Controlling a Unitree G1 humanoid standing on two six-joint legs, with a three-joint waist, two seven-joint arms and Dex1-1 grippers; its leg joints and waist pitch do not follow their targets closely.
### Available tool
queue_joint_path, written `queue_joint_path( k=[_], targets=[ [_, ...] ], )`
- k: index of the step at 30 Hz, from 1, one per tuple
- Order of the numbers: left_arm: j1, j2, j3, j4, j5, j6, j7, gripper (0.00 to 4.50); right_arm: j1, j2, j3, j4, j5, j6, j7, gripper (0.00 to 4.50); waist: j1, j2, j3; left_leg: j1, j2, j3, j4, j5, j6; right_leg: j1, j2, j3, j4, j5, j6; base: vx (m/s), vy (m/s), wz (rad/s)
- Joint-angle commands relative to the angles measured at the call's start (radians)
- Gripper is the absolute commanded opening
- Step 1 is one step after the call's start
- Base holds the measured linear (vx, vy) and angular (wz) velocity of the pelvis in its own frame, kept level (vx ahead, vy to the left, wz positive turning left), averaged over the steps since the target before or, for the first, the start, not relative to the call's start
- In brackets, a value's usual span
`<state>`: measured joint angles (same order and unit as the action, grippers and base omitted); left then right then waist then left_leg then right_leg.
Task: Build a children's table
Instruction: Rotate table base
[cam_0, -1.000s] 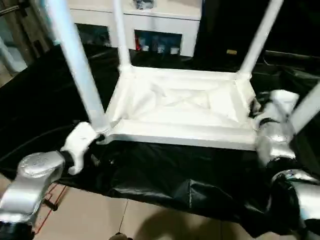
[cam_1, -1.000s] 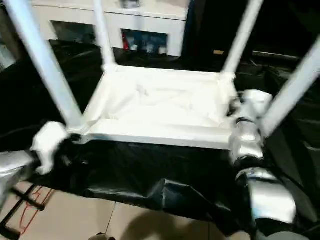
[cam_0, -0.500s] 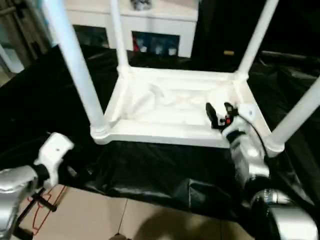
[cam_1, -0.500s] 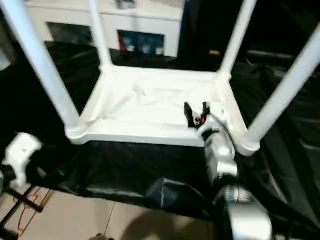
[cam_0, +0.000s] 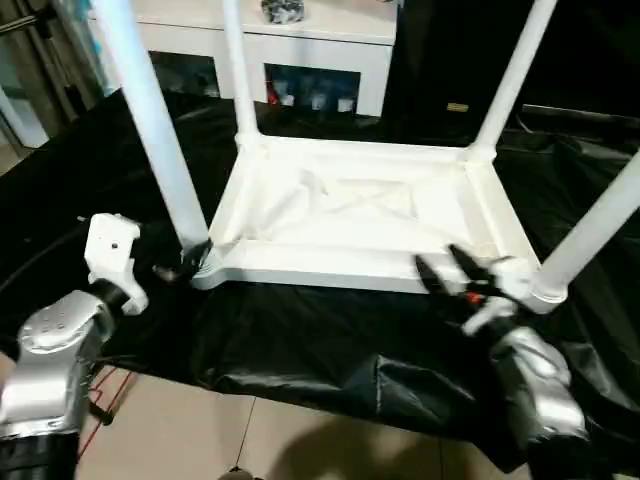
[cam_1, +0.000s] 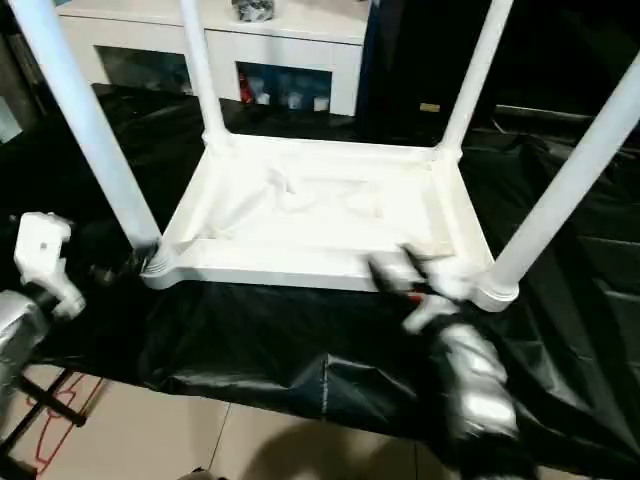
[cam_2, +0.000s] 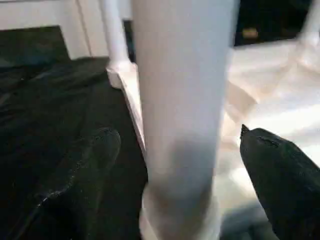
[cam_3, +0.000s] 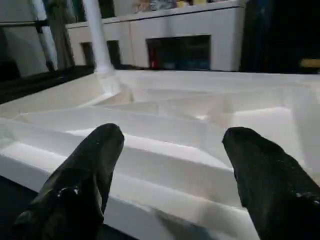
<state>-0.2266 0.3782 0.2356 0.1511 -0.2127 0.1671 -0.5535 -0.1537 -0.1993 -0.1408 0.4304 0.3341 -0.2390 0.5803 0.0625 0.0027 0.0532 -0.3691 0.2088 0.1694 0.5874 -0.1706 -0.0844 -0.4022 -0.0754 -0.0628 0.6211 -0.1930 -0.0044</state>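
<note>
white children's table (cam_0: 350, 225) upside down, legs up.

The white children's table (cam_0: 360, 215) lies upside down on black sheeting (cam_0: 330, 350), ribbed underside facing up, its four round legs (cam_0: 150, 130) standing upright in the rounded corner sockets.

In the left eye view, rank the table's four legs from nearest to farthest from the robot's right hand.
From the right hand, which hangs open at the table's near edge:
1. Near right leg, just beside the hand.
2. Far right leg, behind the hand at the back right corner.
3 and 4. Near left leg and far left leg: both across the table top, too close to call.
</note>
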Motion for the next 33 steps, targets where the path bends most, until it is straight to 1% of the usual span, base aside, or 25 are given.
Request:
queue_joint_path(
  k=[1,2,3,5,6,8,10,12,13,14,15,16,18,20,21,22,23,24,25,26,27,29,30,31,33],
  targets=[
    [-0.032,-0.022,0.004,0.03,-0.011,-0.021,0.029,4.42,0.023,-0.003,-0.016,-0.051,-0.004,0.037,-0.033,3.63,0.002,0.002,-0.059,0.002,0.011,-0.002,-0.075,-0.303,0.023,0.041,-0.046,0.041,-0.095,-0.311,-0.134,0.0,0.0,0.0],
    [-0.037,-0.025,0.003,0.036,-0.01,-0.023,0.034,4.42,0.026,-0.004,-0.016,-0.052,-0.013,0.036,-0.043,3.63,0.003,0.003,-0.059,0.003,0.01,-0.001,-0.074,-0.301,0.024,0.04,-0.045,0.041,-0.096,-0.305,-0.136,0.0,0.0,0.0],
    [-0.066,-0.042,0.0,0.069,-0.004,-0.03,0.062,4.42,0.036,0.002,-0.035,-0.05,-0.044,0.029,-0.116,3.63,0.002,0.0,-0.058,0.001,0.011,-0.002,-0.075,-0.297,0.024,0.041,-0.047,0.04,-0.095,-0.301,-0.138,0.0,0.0,0.0],
    [-0.09,-0.053,-0.001,0.097,0.002,-0.035,0.084,4.42,0.038,0.012,-0.058,-0.046,-0.063,0.02,-0.187,3.63,0.001,0.001,-0.06,0.004,0.01,-0.001,-0.074,-0.286,0.019,0.04,-0.046,0.04,-0.094,-0.283,-0.14,0.0,0.0,0.0],
    [-0.101,-0.061,0.0,0.106,0.004,-0.039,0.094,4.42,0.041,0.022,-0.071,-0.05,-0.066,0.014,-0.223,3.63,0.0,0.001,-0.061,0.001,0.009,-0.002,-0.074,-0.275,0.018,0.043,-0.046,0.039,-0.091,-0.269,-0.14,0.0,0.0,0.0],
    [-0.121,-0.083,0.007,0.109,-0.012,-0.037,0.11,4.42,0.059,0.036,-0.08,-0.066,-0.08,0.001,-0.262,3.63,-0.001,0.001,-0.061,0.003,0.01,-0.001,-0.073,-0.271,0.02,0.042,-0.047,0.04,-0.091,-0.254,-0.142,0.0,0.0,0.0],
    [-0.134,-0.1,0.007,0.108,-0.021,-0.039,0.121,4.42,0.086,0.05,-0.084,-0.088,-0.109,-0.004,-0.314,3.63,0.002,0.001,-0.062,0.002,0.011,0.001,-0.071,-0.252,0.023,0.042,-0.046,0.041,-0.089,-0.215,-0.147,0.0,0.0,0.0],
    [-0.135,-0.105,0.001,0.105,-0.021,-0.039,0.119,4.42,0.094,0.06,-0.094,-0.094,-0.115,0.002,-0.348,3.63,0.002,0.0,-0.064,0.002,0.011,0.001,-0.07,-0.236,0.028,0.043,-0.047,0.041,-0.086,-0.184,-0.153,0.0,0.0,0.0],
    [-0.134,-0.114,-0.009,0.101,-0.026,-0.042,0.112,4.42,0.102,0.082,-0.123,-0.098,-0.135,-0.009,-0.436,3.63,0.001,0.001,-0.066,0.001,0.011,0.001,-0.069,-0.217,0.035,0.046,-0.046,0.04,-0.082,-0.149,-0.161,0.0,0.0,0.0],
    [-0.134,-0.114,-0.009,0.101,-0.026,-0.042,0.112,4.42,0.102,0.082,-0.123,-0.098,-0.135,-0.009,-0.436,3.63,0.001,0.001,-0.065,0.001,0.011,0.001,-0.069,-0.21,0.033,0.045,-0.047,0.041,-0.081,-0.142,-0.163,0.0,0.0,0.0],
    [-0.139,-0.117,-0.008,0.106,-0.029,-0.049,0.119,4.42,0.103,0.09,-0.137,-0.099,-0.156,-0.032,-0.486,3.63,0.0,0.0,-0.065,0.001,0.01,0.002,-0.069,-0.213,0.032,0.046,-0.046,0.04,-0.08,-0.138,-0.164,0.0,0.0,0.0],
    [-0.141,-0.117,-0.007,0.108,-0.029,-0.051,0.122,4.42,0.103,0.092,-0.141,-0.099,-0.162,-0.038,-0.498,3.63,0.0,0.0,-0.065,0.002,0.01,0.002,-0.069,-0.212,0.031,0.046,-0.045,0.04,-0.08,-0.137,-0.163,0.0,0.0,0.0],
    [-0.154,-0.12,-0.006,0.119,-0.022,-0.059,0.143,4.42,0.108,0.098,-0.15,-0.101,-0.185,-0.065,-0.536,3.63,-0.001,-0.009,-0.062,0.002,0.01,0.004,-0.07,-0.237,0.03,0.045,-0.046,0.04,-0.085,-0.177,-0.149,0.0,0.0,0.0],
    [-0.162,-0.124,-0.006,0.124,-0.012,-0.066,0.158,4.42,0.118,0.102,-0.15,-0.105,-0.195,-0.07,-0.549,3.63,0.002,-0.004,-0.059,0.007,0.011,0.004,-0.071,-0.26,0.027,0.04,-0.048,0.041,-0.089,-0.223,-0.133,0.0,0.0,0.0],
    [-0.165,-0.128,-0.003,0.127,-0.01,-0.067,0.167,4.42,0.126,0.103,-0.148,-0.106,-0.209,-0.072,-0.563,3.63,0.002,-0.009,-0.058,0.007,0.011,0.005,-0.072,-0.273,0.027,0.04,-0.046,0.041,-0.092,-0.242,-0.123,0.0,0.0,0.0],
    [-0.165,-0.128,-0.003,0.127,-0.01,-0.067,0.167,4.42,0.126,0.103,-0.148,-0.106,-0.209,-0.072,-0.563,3.63,0.003,-0.008,-0.058,0.007,0.011,0.004,-0.072,-0.274,0.025,0.039,-0.047,0.041,-0.092,-0.248,-0.119,0.0,0.0,0.0],
    [-0.169,-0.133,-0.001,0.128,-0.007,-0.067,0.177,4.42,0.142,0.109,-0.146,-0.108,-0.226,-0.078,-0.586,3.63,0.004,-0.009,-0.057,0.008,0.011,0.004,-0.074,-0.282,0.023,0.037,-0.046,0.041,-0.093,-0.256,-0.113,0.0,0.0,0.0],
    [-0.168,-0.134,-0.002,0.127,-0.008,-0.065,0.181,4.42,0.148,0.113,-0.144,-0.111,-0.235,-0.082,-0.599,3.63,0.006,-0.007,-0.058,0.007,0.011,0.003,-0.074,-0.28,0.018,0.038,-0.046,0.042,-0.091,-0.248,-0.11,0.0,0.0,0.0],
    [-0.167,-0.135,-0.002,0.129,-0.007,-0.065,0.185,4.42,0.159,0.121,-0.138,-0.12,-0.24,-0.087,-0.604,3.63,0.006,-0.011,-0.059,0.004,0.011,0.002,-0.074,-0.272,0.017,0.041,-0.047,0.042,-0.089,-0.236,-0.106,0.0,0.0,0.0],
    [-0.168,-0.134,-0.004,0.133,-0.008,-0.067,0.188,4.42,0.169,0.127,-0.13,-0.125,-0.244,-0.091,-0.609,3.63,0.007,-0.01,-0.059,0.005,0.011,0.003,-0.074,-0.271,0.017,0.04,-0.047,0.043,-0.089,-0.231,-0.105,0.0,0.0,0.0],
    [-0.168,-0.133,-0.005,0.137,-0.008,-0.068,0.19,4.42,0.175,0.132,-0.125,-0.128,-0.247,-0.093,-0.611,3.63,0.005,-0.011,-0.06,0.003,0.01,0.002,-0.074,-0.268,0.019,0.042,-0.046,0.042,-0.088,-0.22,-0.102,0.0,0.0,0.0],
    [-0.169,-0.132,-0.008,0.144,-0.009,-0.072,0.195,4.42,0.196,0.141,-0.101,-0.142,-0.255,-0.078,-0.603,3.63,0.002,-0.014,-0.06,0.001,0.008,0.002,-0.073,-0.262,0.022,0.043,-0.046,0.042,-0.087,-0.209,-0.102,0.0,0.0,0.0],
    [-0.17,-0.131,-0.009,0.145,-0.01,-0.073,0.196,4.42,0.204,0.14,-0.088,-0.147,-0.267,-0.07,-0.599,3.63,0.001,-0.012,-0.059,0.001,0.009,0.002,-0.073,-0.266,0.025,0.042,-0.047,0.042,-0.089,-0.212,-0.104,0.0,0.0,0.0],
    [-0.171,-0.131,-0.011,0.146,-0.01,-0.075,0.196,4.42,0.211,0.138,-0.076,-0.15,-0.282,-0.057,-0.6,3.63,-0.001,-0.013,-0.058,0.001,0.009,0.002,-0.074,-0.274,0.026,0.042,-0.046,0.042,-0.09,-0.225,-0.104,0.0,0.0,0.0],
    [-0.172,-0.131,-0.012,0.148,-0.011,-0.077,0.194,4.42,0.207,0.135,-0.066,-0.138,-0.286,-0.017,-0.598,3.63,-0.003,-0.011,-0.056,0.002,0.008,0.002,-0.075,-0.29,0.023,0.04,-0.046,0.041,-0.093,-0.256,-0.101,0.0,0.0,0.0]
  ],
)
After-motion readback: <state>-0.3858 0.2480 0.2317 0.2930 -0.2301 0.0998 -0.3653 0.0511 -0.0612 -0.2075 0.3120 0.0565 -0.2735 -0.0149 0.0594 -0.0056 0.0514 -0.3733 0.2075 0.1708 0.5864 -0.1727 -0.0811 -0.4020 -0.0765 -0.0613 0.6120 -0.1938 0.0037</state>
